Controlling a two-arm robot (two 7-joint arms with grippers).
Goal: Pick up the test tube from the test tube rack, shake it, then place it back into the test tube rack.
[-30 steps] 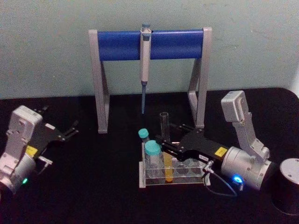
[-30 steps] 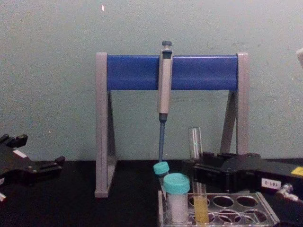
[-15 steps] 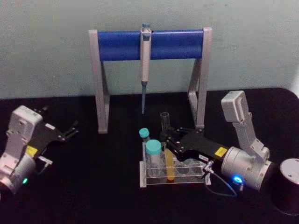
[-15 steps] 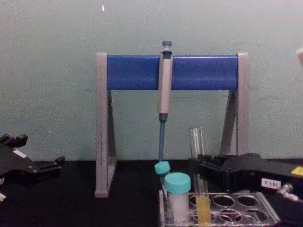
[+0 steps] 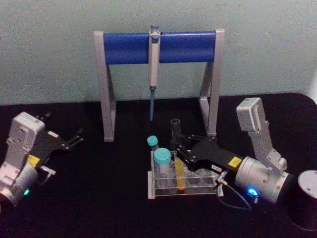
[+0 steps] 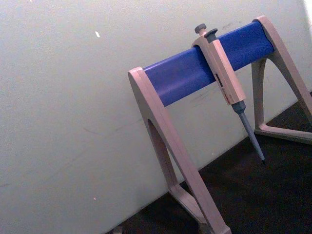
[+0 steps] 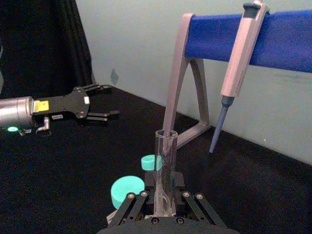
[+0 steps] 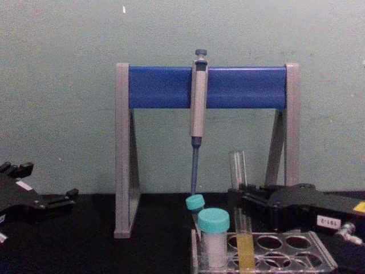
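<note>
One test tube (image 5: 175, 131) stands near upright in the rack (image 5: 196, 191), right gripper (image 5: 177, 149) closed on its middle from the right; left gripper (image 5: 77, 138) idles open, well apart.

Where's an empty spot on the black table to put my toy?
Bare table between the left gripper and the test tube rack, and under the stand between its legs. Crowded at the rack: vials, the test tube, right gripper gripping it.

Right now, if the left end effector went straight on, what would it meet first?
Probably the stand's left leg: the open left end effector points toward it, though depth is unclear. The right end effector grips the test tube.
</note>
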